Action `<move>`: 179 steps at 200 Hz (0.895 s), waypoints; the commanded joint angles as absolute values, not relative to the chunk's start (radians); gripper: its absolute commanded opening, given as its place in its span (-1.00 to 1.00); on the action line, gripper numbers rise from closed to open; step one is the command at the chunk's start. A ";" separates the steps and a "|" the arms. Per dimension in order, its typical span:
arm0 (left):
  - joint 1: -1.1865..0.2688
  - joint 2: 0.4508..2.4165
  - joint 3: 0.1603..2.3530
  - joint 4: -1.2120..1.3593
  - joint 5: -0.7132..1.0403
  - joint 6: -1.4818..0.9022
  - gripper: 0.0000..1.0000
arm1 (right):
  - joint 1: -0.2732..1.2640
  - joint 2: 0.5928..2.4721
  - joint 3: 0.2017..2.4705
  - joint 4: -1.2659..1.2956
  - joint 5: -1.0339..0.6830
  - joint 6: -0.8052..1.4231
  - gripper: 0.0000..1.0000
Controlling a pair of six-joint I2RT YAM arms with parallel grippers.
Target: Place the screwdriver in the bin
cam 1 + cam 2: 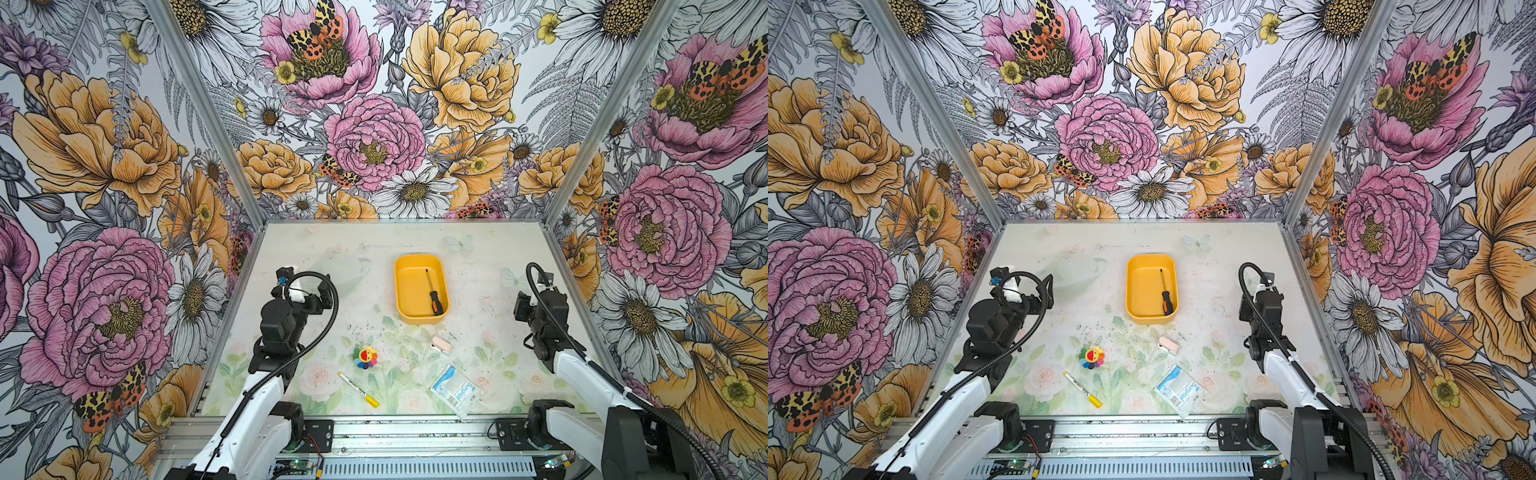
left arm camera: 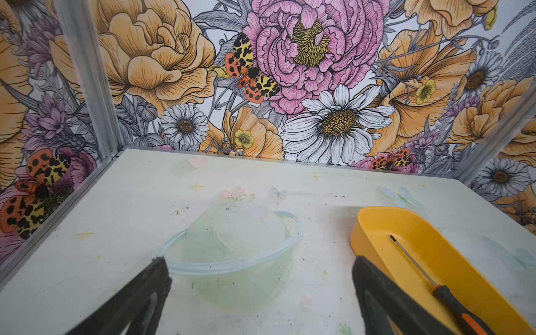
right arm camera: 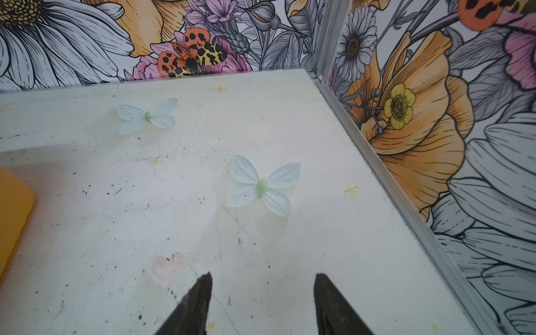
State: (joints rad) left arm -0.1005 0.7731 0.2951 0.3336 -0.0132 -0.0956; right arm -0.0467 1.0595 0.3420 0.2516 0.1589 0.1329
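A: Two grippers on my screens, both with nothing in them. Listing from the largest item down.

B: Go.

A: Table (image 1: 291,249): pale printed surface, scuffed. Bin (image 1: 409,291): yellow-orange tray, far centre in both top views. Left gripper (image 2: 258,269): fingers (image 2: 158,278) spread wide, nothing between them, hanging over bare table with the bin just beside it. Right gripper (image 3: 262,285): jaws apart, nothing held, over bare table well to the right of the bin.

B: The screwdriver?

A: Screwdriver (image 1: 432,293): lying flat inside the bin along its right-hand wall, dark shaft pointing away from me, black and orange handle toward the near end. Neither gripper touches it.

B: Any writing?

A: Sachet (image 1: 455,390): white and blue, near front right, reads "Surgical"; the smaller print I cannot read. Marker pen (image 1: 358,389): white with yellow cap, near front; its lettering is too small to read. Flower toy (image 1: 365,357): multicoloured, no text. Pink case (image 1: 441,344): small, no label that I can see.
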 commanded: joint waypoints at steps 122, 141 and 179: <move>0.019 1.011 0.239 0.668 -0.058 0.034 0.98 | -0.066 1.320 0.350 0.713 0.122 0.167 0.15; 0.052 1.051 0.233 0.708 -0.040 0.014 0.98 | -0.063 1.365 0.395 0.691 0.104 0.155 0.14; 0.090 1.138 0.239 0.765 -0.001 -0.003 0.98 | -0.066 1.436 0.374 0.806 0.136 0.152 0.14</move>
State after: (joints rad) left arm 0.0692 1.0912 0.2493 0.6792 -0.0544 0.0128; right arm -0.0589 1.3998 0.3634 0.7124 0.1268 0.1478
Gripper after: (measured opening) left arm 0.988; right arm 0.568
